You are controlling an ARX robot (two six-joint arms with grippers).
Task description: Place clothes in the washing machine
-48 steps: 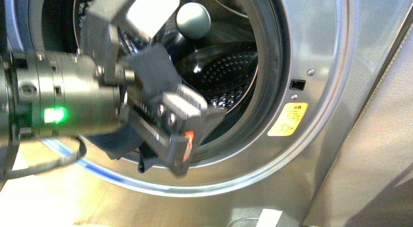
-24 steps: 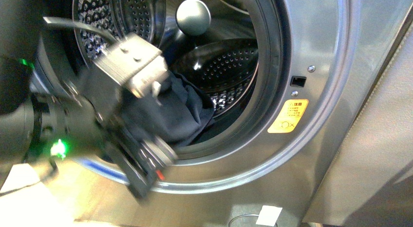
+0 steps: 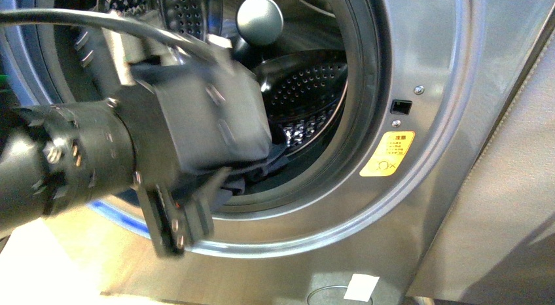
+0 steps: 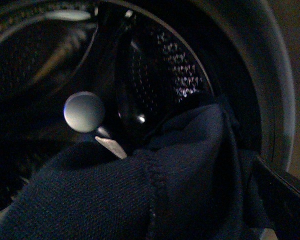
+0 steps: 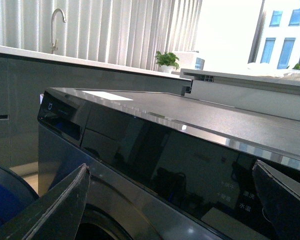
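The washing machine fills the front view, its round porthole open on the perforated steel drum. My left gripper is open at the lower left of the mouth, and its body hides most of the opening. The dark navy clothes show just past it on the drum's lower lip. In the left wrist view the clothes lie bunched across the jaws with a small white tag, and one finger shows beside them. My right gripper is open and empty above the washing machine's dark control panel.
A yellow sticker and a latch slot sit on the washer front, right of the porthole. A round hub stands at the drum's back. White paper is stuck on the washer's lower front. A counter with a faucet and a plant stands beyond.
The left arm has swung and turned in front of the mouth. The clothes that hung over the lower rim a second ago now lie on the drum's lower lip.
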